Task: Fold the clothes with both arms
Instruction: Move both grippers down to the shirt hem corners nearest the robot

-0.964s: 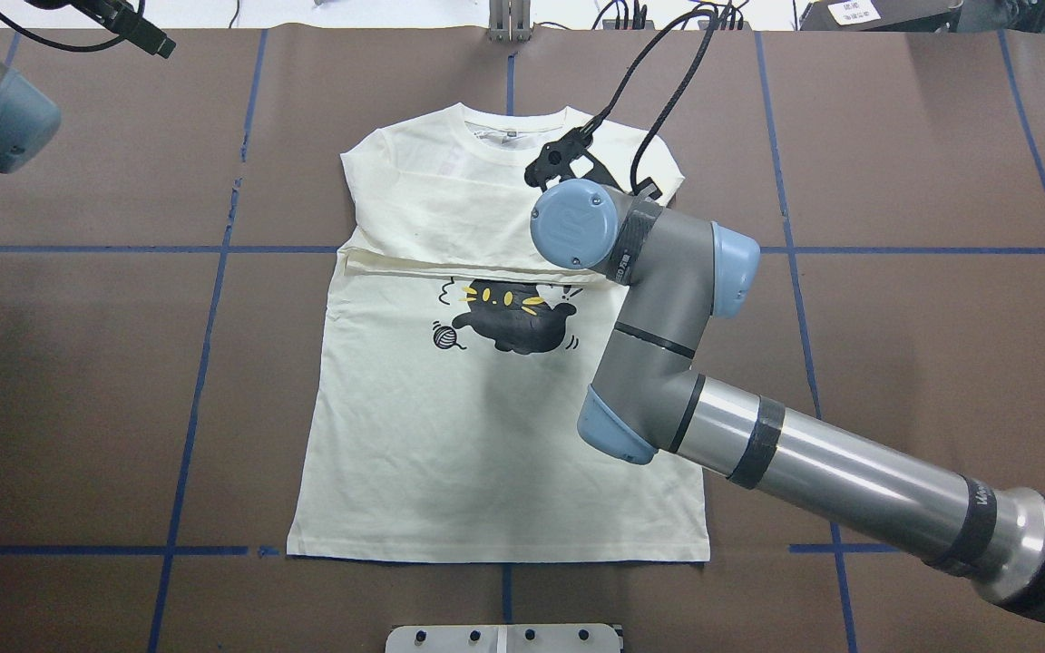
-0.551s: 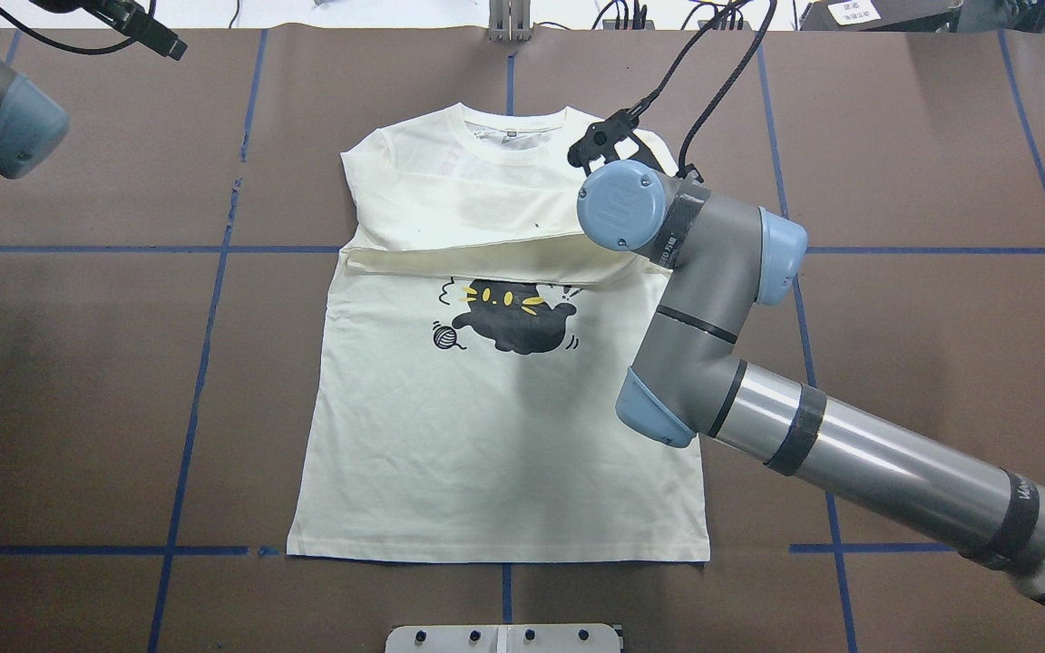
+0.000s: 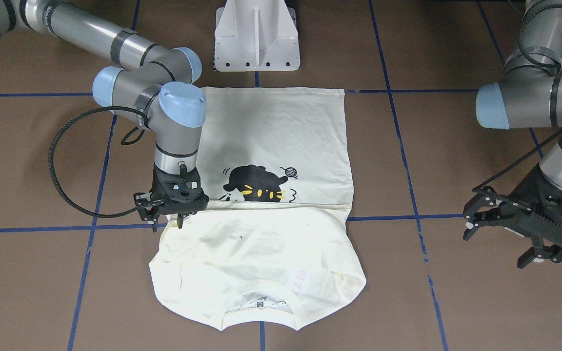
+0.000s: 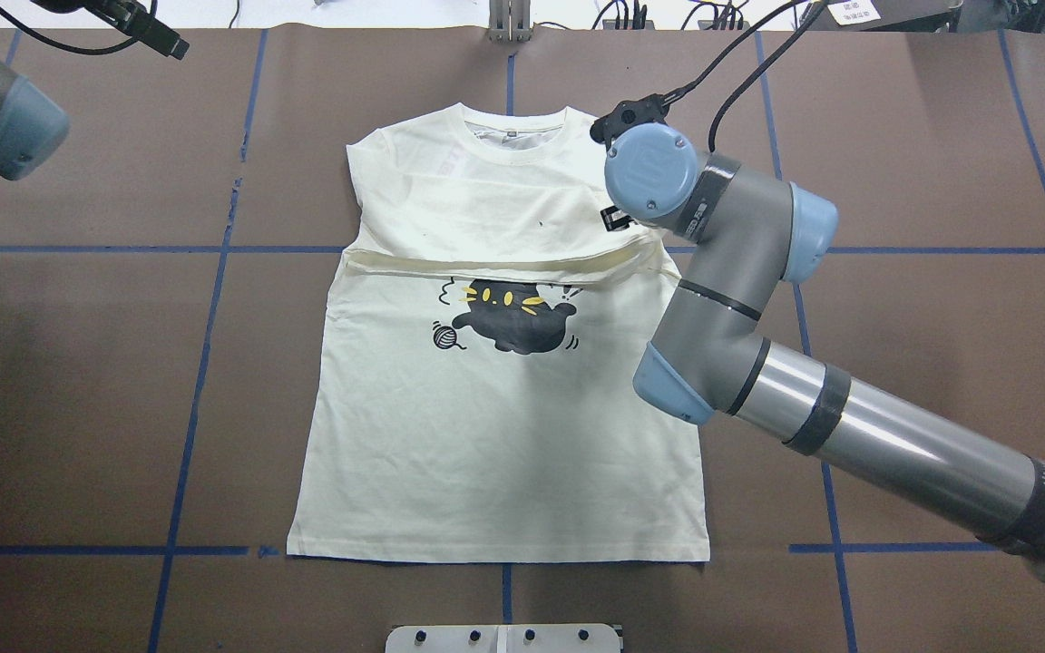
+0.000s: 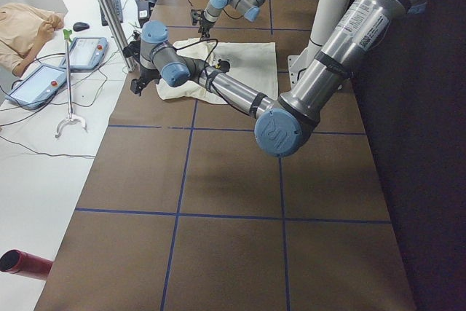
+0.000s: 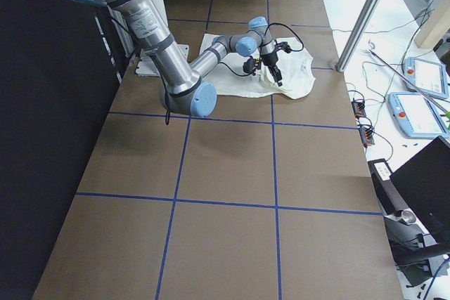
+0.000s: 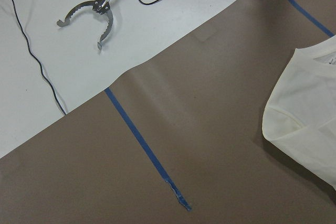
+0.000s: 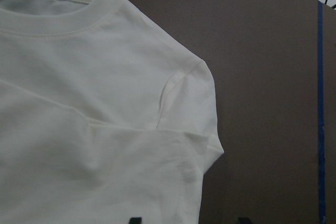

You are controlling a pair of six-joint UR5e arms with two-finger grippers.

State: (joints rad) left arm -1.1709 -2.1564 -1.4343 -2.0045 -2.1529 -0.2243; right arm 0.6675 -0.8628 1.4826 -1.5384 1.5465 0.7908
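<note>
— Bright, even light from above; soft shadows beneath the silver-grey tubular right arm on the brown paper-covered table.
— Sharp, mostly. Right wrist view is softer, the cream T-shirt dim and greyish.

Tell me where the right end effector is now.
In the front-facing view the right end effector is on the left, above the side edge of the T-shirt at the fold, left of the cat print.
</note>
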